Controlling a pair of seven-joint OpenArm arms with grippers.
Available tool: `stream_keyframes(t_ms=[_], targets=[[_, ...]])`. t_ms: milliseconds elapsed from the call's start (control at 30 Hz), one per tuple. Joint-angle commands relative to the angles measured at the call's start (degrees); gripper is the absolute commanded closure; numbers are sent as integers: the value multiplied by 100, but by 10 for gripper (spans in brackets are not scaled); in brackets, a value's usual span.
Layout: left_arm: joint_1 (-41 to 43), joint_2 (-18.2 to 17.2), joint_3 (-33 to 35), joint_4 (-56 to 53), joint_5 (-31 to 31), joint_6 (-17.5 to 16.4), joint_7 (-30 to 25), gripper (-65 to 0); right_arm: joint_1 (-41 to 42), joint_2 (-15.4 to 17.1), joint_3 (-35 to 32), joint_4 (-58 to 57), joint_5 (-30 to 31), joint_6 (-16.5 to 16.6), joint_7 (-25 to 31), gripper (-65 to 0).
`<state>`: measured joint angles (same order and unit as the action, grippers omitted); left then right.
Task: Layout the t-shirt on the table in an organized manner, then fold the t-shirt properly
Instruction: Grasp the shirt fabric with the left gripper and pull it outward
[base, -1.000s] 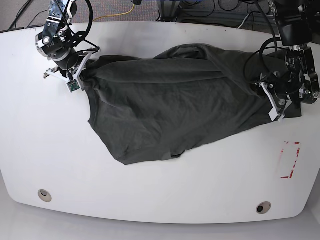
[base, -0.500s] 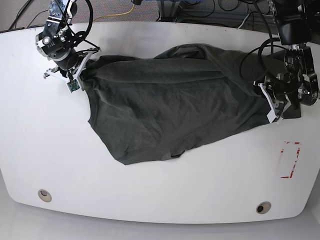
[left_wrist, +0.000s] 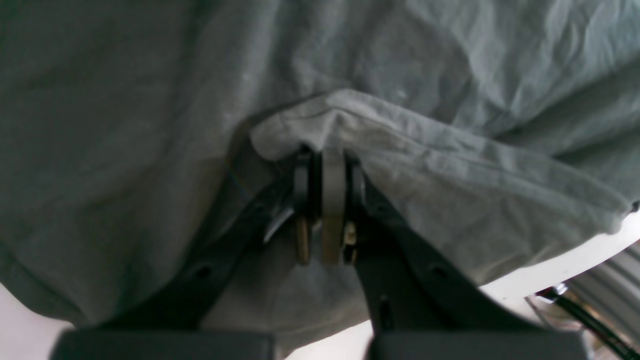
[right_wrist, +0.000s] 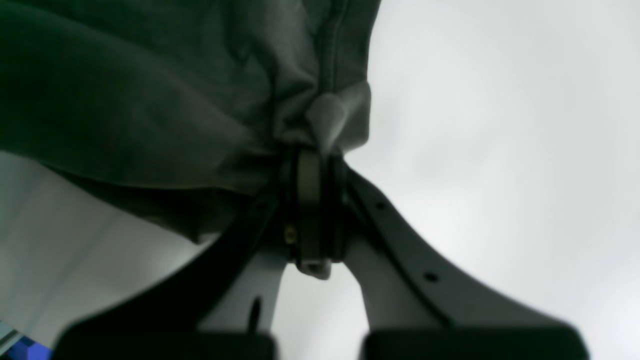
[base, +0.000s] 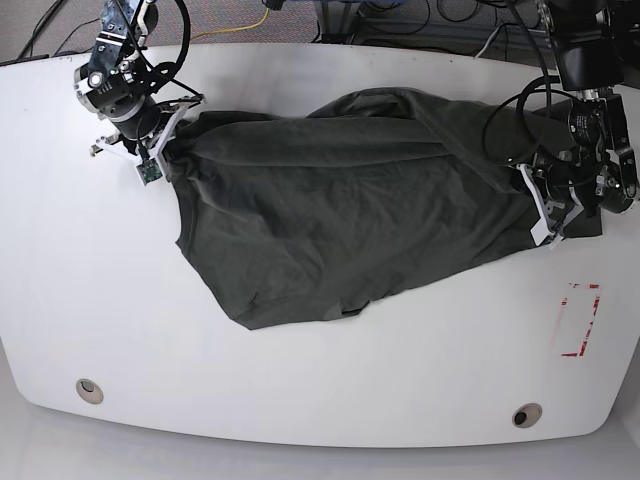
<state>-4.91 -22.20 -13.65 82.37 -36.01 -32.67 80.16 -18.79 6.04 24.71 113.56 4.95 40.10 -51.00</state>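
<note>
While the t-shirt (base: 340, 205) lay spread and wrinkled across the middle of the table (base: 300, 390), we had both arms at its far ends. In the base view the dark charcoal cloth ran from the upper left of the table to its right side, with a long fold along the top edge and a loose corner hanging toward the near edge, well apart from the two grommet holes (base: 89, 390).

We saw the right gripper (base: 160, 145) at the shirt's upper left corner, its jaws pressed together on a bunched hem. The right wrist view showed that pinch closely: the right gripper (right_wrist: 312, 165) held a small gathered tuft of the t-shirt (right_wrist: 175, 90), with bare white table (right_wrist: 500, 125) beside it.

We found the left gripper (base: 540, 210) at the shirt's right end, just above the red tape rectangle (base: 581, 320) and apart from it. In the left wrist view the left gripper (left_wrist: 327, 160) had its jaws drawn narrow, clamped on a raised ridge of the t-shirt (left_wrist: 425, 170), with both dark fingers (left_wrist: 400, 250) uncovered on top of the fabric. A strip of the table (left_wrist: 550, 270) showed beyond the cloth's edge there.

Between the two grips the shirt rested on the table, creased and folded over along its top edge.
</note>
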Motion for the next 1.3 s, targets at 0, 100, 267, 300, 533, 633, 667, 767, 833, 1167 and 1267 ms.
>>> stream_keyframes(t_ms=[0, 100, 267, 300, 533, 633, 667, 767, 833, 1167, 1267], targets=[[-76, -106, -28, 295, -69, -61, -16, 0, 37, 51, 21, 130, 72, -10, 111, -2], [-68, -106, -55, 682, -69, -61, -16, 0, 37, 51, 21, 130, 72, -10, 111, -2], [99, -106, -134, 1341, -78, -87, -16, 0, 54, 51, 21, 130, 54, -10, 111, -2], [135, -106, -169, 1456, -78, -96, -16, 0, 63, 51, 21, 130, 54, -10, 111, -2], [785, -334, -363, 2387, -69, -729, -16, 0, 151, 51, 30, 130, 28, -10, 111, -2], [1146, -519, -406, 2634, -69, -733, -16, 0, 169, 51, 30, 130, 28, -10, 103, -2], [1269, -572, -459, 2677, -69, -733, -16, 0, 169, 51, 30, 130, 28, -10, 103, -2], [1673, -712, -767, 2801, -78, -733, -16, 0, 169, 51, 30, 130, 28, -10, 103, -2], [2042, -774, -1110, 2871, -78, -733, -16, 0, 169, 51, 30, 130, 28, -10, 103, -2], [3414, -818, -2270, 2888, -78, -733, -16, 0, 160, 51, 30, 121, 28, -10, 103, -2], [3827, -827, -2341, 2888, -78, -733, -16, 0, 160, 51, 30, 121, 28, -10, 103, -2]])
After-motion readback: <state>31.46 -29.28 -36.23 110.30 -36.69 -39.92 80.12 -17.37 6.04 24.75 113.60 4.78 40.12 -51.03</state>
